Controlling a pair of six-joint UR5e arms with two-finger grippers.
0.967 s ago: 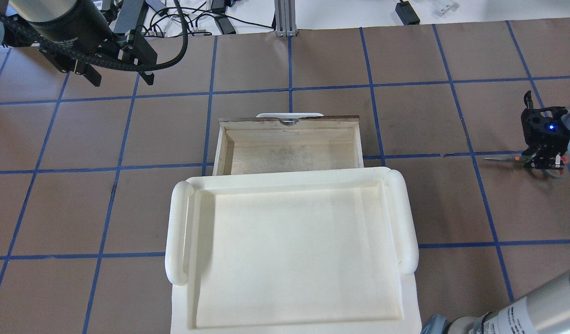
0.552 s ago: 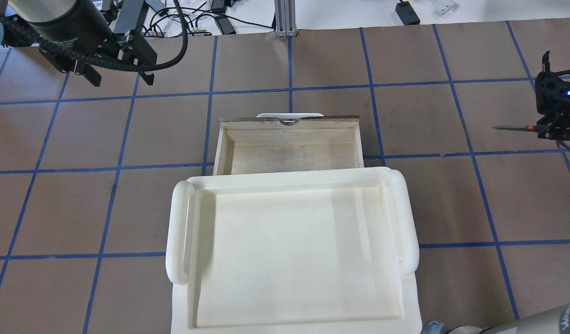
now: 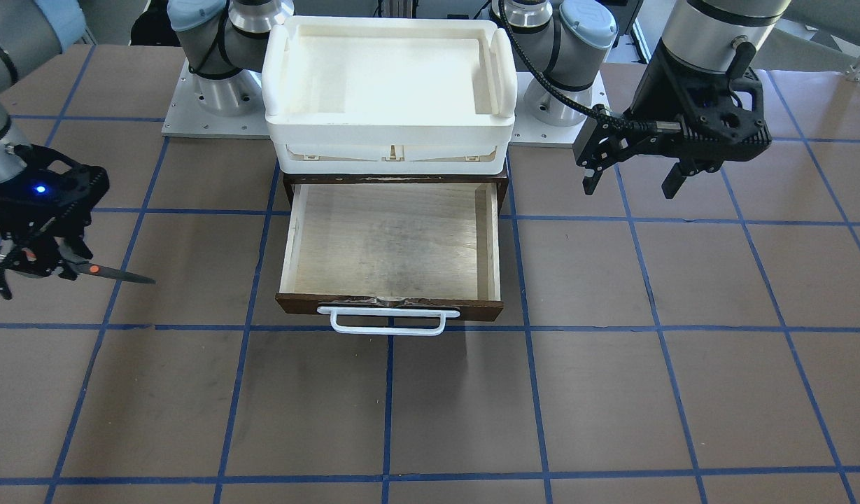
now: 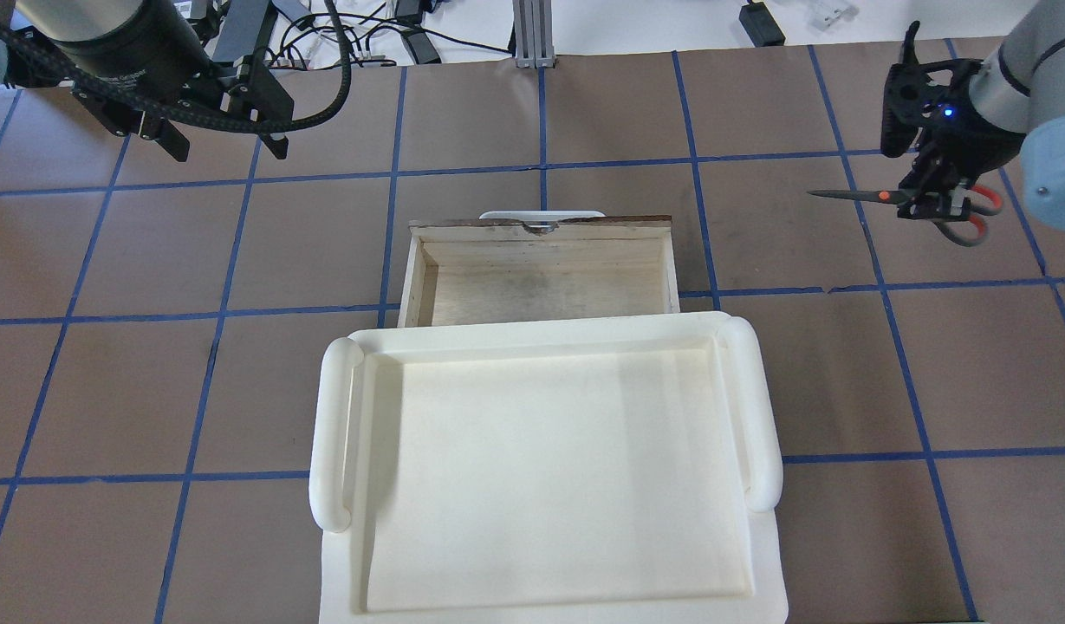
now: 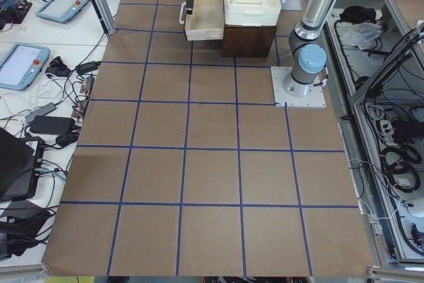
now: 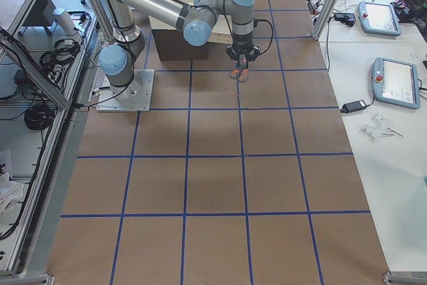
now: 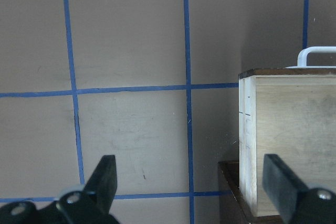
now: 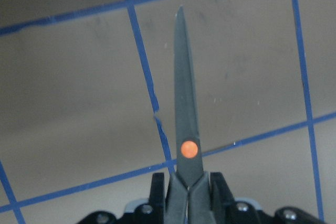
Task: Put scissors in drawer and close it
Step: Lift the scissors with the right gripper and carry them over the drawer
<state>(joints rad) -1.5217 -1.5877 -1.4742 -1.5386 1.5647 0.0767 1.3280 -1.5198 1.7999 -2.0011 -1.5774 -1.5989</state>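
Observation:
My right gripper [image 4: 932,206] is shut on the scissors [image 4: 879,197] near the pivot and holds them above the table, well to the right of the drawer. The closed blades point toward the drawer. The scissors also show in the front view [image 3: 104,271] under that gripper [image 3: 31,264], and in the right wrist view [image 8: 186,129]. The wooden drawer [image 4: 541,290] is pulled open and empty, with a dark front and a white bar handle [image 3: 388,322]. My left gripper [image 4: 227,149] is open and empty, above the table to the left of the drawer [image 7: 283,140].
A white plastic tray [image 4: 333,433] sits on top of the brown cabinet [image 5: 248,34] that the drawer slides out of. Blue tape lines grid the brown table. Cables and power bricks lie past the far table edge [image 4: 411,35].
My right gripper has lifted the scissors off the table, then carried them away from the robot and leftward toward the drawer. The left arm has not moved.

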